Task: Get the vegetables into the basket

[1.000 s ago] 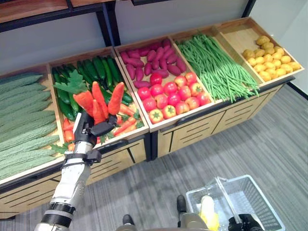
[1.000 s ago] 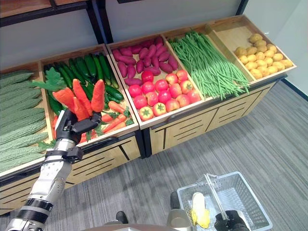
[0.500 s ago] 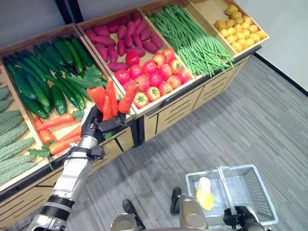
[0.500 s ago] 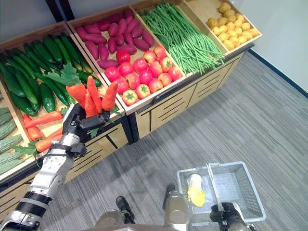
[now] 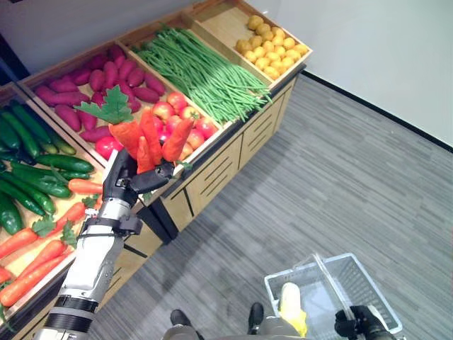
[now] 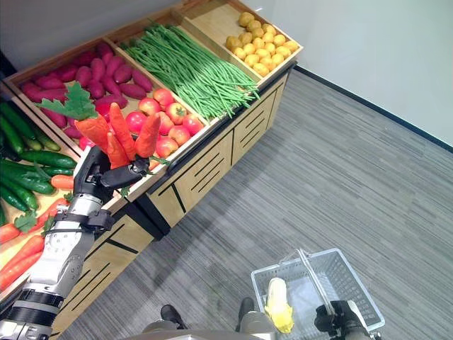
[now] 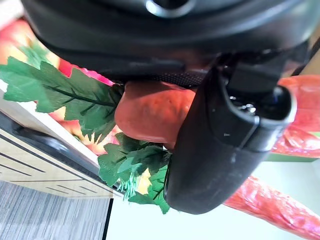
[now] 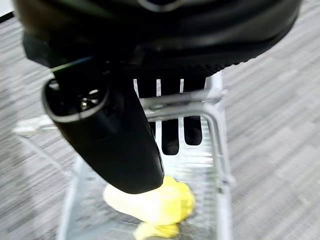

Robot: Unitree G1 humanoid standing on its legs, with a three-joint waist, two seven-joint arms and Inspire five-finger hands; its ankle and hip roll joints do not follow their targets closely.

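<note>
Left hand carrying carrot bunch, right hand holding basket handle.

Left hand (image 5: 122, 185), left-centre of frame, has fingers and thumb clamped round the lower ends of a carrot bunch (image 5: 152, 138) with green leaves (image 5: 106, 110), held up in front of the wooden produce stand (image 5: 212, 166), well apart from the basket (image 5: 333, 294) at lower right. Right hand (image 5: 357, 322) is curled round the basket handle (image 8: 175, 102); a peeled banana (image 6: 277, 304) lies inside. Carrots look stiff, light, likely smooth plastic, so may slip; best gripped round the bundled stems, not the floppy leaves.
</note>
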